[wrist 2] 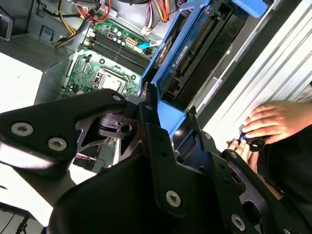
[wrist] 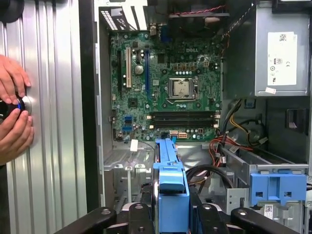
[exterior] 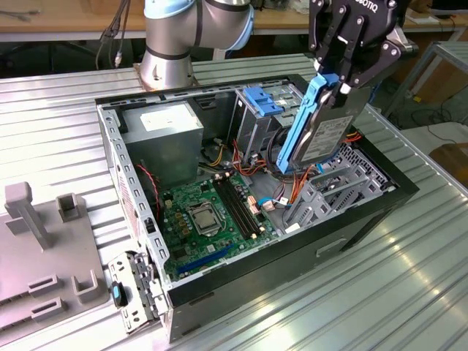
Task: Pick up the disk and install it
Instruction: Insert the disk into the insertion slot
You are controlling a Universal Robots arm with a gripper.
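Between the fingers of the gripper (exterior: 333, 79), the disk (exterior: 322, 137) is pinched by its upper end, one black finger on the bright blue carrier side, the other on the grey metal side. The disk hangs from the gripper edge-on and steeply tilted, not flat. In both wrist views the carrier's blue edge runs straight out from the gripper (wrist 2: 163, 114) (wrist: 170, 217) toward the case interior, disk (wrist 2: 195, 53) (wrist: 171, 183).

Directly under the gripper: the disk's lower end sits above the open computer case (exterior: 365, 212), close over a tangle of orange cables (exterior: 296, 183) and the grey drive bays (exterior: 333, 186). Contact with either cannot be told.

Just beside the disk, on the side toward the robot base: a drive cage topped by a lighter blue latch plate (exterior: 262, 99) (wrist: 277, 187).

Further below and beyond: the green motherboard (exterior: 212, 212) (wrist: 165, 83) lies flat in the case floor, its processor socket (exterior: 203, 218) (wrist: 181, 88) uncovered. A grey power supply (exterior: 162, 131) (wrist: 280, 56) fills the case's far corner.

Outside the case, well apart from the gripper: a person's hand (wrist 2: 273, 122) rests on the ribbed metal table (exterior: 329, 307), fingers around a small black knob (wrist 2: 253, 143). The first wrist view shows two hands there. On the exterior view's left, a grey fixture (exterior: 36, 241) stands on the table.
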